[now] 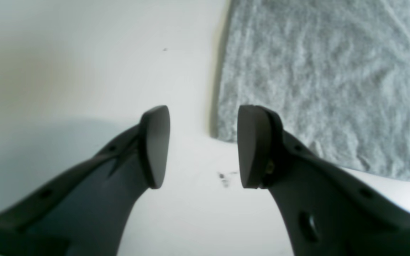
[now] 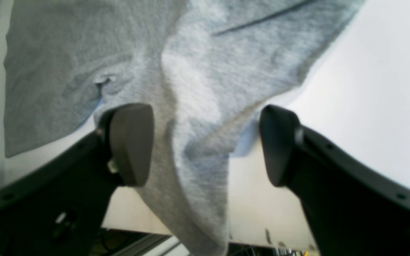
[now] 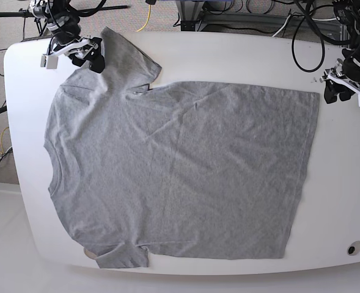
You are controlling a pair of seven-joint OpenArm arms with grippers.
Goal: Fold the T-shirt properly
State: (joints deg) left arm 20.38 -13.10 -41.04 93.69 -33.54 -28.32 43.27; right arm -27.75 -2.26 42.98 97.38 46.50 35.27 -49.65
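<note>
The T-shirt [image 3: 180,171] is laid flat across most of the white table [image 3: 228,55], front or back uppermost (which cannot be told). In the base view its neck opening is turned toward the table's left edge and its hem toward the right edge. One sleeve is spread at the shirt's far left corner, and the other is bunched at the shirt's near left corner, close to the table's front rim. Light creases are seen over the body of the shirt.

The right gripper [image 2: 205,142] is held at the far sleeve of the T-shirt. Its jaws are set well apart, and a raised ridge of the grey sleeve fabric is seen running between them in the right wrist view. One pad [image 2: 132,142] is seen just beside the fabric, perhaps touching it, while a clear gap is left to the other; nothing is clamped.

The left gripper [image 1: 203,145] is held just off the shirt's far hem corner, over bare table. Its jaws are parted and nothing is held between them. The corner of the hem is seen just beyond the fingertips in the left wrist view, apart from both.
</note>
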